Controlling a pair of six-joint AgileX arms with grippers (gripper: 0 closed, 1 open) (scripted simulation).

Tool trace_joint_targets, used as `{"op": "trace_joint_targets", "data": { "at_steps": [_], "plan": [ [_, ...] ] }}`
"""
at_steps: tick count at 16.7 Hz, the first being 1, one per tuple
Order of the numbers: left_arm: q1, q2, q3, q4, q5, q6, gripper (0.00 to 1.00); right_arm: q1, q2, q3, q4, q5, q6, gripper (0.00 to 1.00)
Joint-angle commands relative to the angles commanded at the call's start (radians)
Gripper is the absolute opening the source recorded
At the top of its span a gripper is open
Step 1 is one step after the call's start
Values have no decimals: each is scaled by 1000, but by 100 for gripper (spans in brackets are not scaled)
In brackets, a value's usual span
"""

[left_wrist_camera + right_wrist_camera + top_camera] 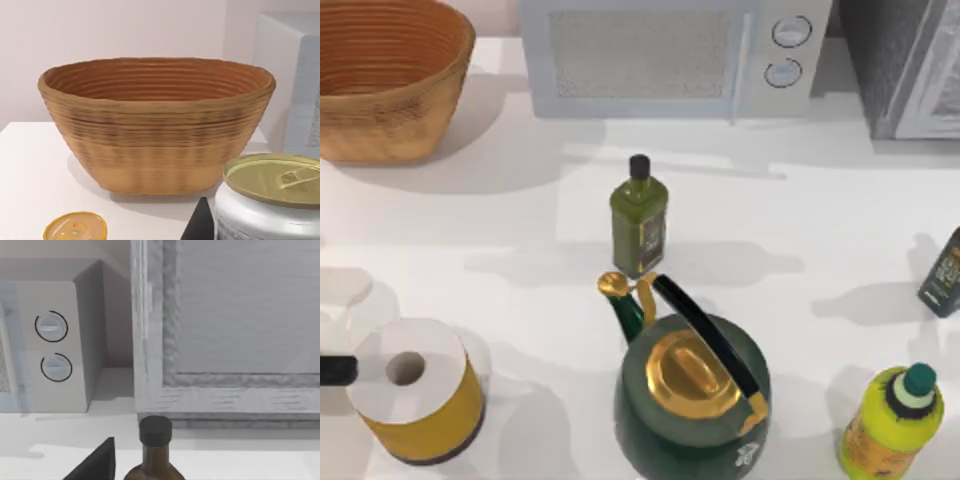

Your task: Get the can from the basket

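The basket (380, 90) is a large orange-brown wicker bowl at the table's far left corner, and the part of its inside that shows holds nothing. In the left wrist view the basket (155, 135) stands upright ahead. The can (270, 200), with whitish sides and a pale gold pull-tab top, sits outside it, close to the camera. A dark part of my left gripper (200, 225) shows right beside the can; whether it holds the can I cannot tell. In the top view my left gripper (335, 370) juts in at the left edge. My right gripper (95, 462) is near a dark bottle.
A white microwave (670, 55) and a grey appliance (910, 65) line the back. An olive-green bottle (639, 215) and a green kettle (695, 395) stand mid-table. A yellow-sided roll (415, 395) is front left, a yellow-green bottle (895, 420) front right, a dark bottle (945, 270) far right.
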State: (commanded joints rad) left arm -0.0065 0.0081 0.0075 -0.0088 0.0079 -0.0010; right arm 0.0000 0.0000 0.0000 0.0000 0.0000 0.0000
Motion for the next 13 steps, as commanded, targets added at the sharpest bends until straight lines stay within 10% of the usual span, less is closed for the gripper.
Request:
{"op": "trace_joint_targets", "data": {
  "at_steps": [13],
  "plan": [
    [21,194,67,96,90,13,0,0,0,0,0,0,0,100]
  ]
}}
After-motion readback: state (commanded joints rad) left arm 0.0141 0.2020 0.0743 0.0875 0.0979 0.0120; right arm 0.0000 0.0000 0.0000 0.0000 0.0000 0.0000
